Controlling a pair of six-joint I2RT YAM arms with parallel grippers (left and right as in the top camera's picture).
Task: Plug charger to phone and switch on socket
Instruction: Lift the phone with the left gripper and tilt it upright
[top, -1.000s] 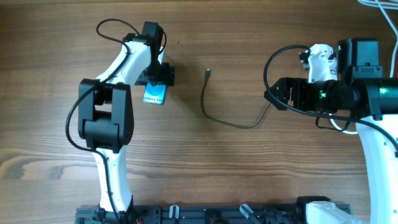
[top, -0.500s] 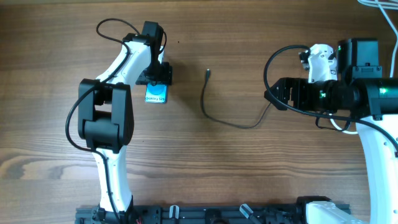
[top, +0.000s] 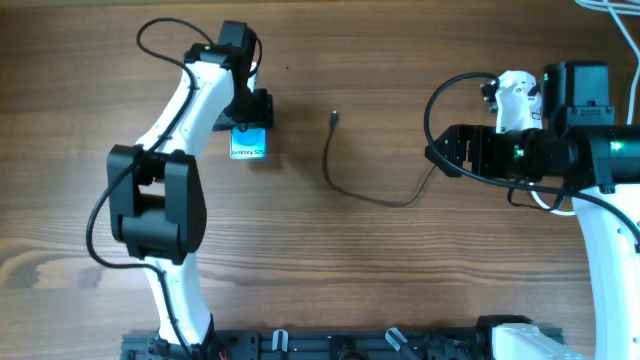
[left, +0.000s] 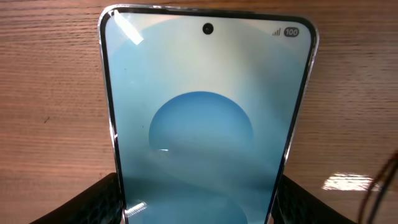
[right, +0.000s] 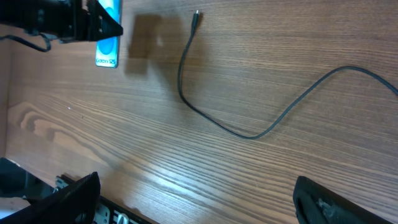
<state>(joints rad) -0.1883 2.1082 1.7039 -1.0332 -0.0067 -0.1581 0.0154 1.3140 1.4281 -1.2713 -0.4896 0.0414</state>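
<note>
My left gripper is shut on the phone, holding it by its sides a little left of the middle of the table. In the left wrist view the phone fills the frame, teal screen with a round shape, between my fingers. The charger, a thin black cable, curves across the table middle, its plug tip lying free to the right of the phone. It also shows in the right wrist view, as does the phone. My right gripper is open and empty, high over the table. The socket is out of view.
A white cable runs at the far right corner. The right arm's body sits over the right side. A black rail lines the front edge.
My left arm has risen a little with the phone in it. The charger and the right arm have not moved.
</note>
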